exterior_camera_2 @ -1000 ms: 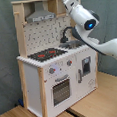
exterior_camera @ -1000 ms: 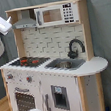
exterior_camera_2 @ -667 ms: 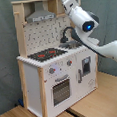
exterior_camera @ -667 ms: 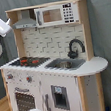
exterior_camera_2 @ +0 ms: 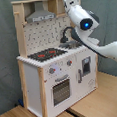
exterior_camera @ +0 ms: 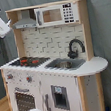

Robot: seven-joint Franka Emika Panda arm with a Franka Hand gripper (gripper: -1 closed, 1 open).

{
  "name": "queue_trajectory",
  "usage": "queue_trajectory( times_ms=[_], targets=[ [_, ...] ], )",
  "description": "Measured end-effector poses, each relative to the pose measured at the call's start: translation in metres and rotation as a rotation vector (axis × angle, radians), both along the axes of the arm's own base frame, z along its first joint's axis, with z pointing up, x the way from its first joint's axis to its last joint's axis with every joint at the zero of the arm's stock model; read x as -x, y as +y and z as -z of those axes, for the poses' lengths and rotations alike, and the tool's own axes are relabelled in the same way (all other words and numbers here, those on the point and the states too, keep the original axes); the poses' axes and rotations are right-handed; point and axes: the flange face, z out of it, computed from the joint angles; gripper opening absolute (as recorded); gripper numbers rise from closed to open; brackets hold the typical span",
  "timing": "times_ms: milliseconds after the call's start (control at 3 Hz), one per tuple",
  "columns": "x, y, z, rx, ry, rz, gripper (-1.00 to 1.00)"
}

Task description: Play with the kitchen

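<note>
A: What's the biggest thing here?

B: The kitchen (exterior_camera: 52, 62), a tall white and pale-wood toy unit. In the second exterior view it stands on a wooden floor (exterior_camera_2: 98, 104), in front of a grey curtain.

A: And the robot?

B: Its white arm (exterior_camera_2: 84, 20) reaches in from the second exterior view's right and rises to the top of the kitchen, near the microwave shelf. In the first exterior view only the end of it shows, at the first exterior view's left edge, beside the hood (exterior_camera: 24, 21).

A: How far along is the play?

B: Barely begun, I'd judge. The oven door (exterior_camera_2: 60, 89) looks closed, the microwave (exterior_camera: 57, 14) door looks closed, and I see nothing loose on the hob (exterior_camera: 28, 61) or in the sink (exterior_camera: 64, 65). The tap (exterior_camera: 74, 47) stands upright behind the sink. No part looks handled, so nearly everything is left to do.

A: The fingers, are they spread or pressed together?

B: They are spread. The end of the arm sits high by the upper shelf and the first exterior view shows its open fingers, but I can't say whether it holds or touches anything
</note>
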Motion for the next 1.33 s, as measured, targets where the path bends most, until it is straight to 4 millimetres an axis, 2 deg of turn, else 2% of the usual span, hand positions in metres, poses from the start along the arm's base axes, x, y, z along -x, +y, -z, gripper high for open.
queue_trajectory(
  times_ms=[667,1333],
  targets=[
    [0.004,0.005,-0.001,-0.134,0.005,0.066,1.00],
    [0.000,0.027,0.022,-0.239,0.021,0.138,1.00]
  ],
)
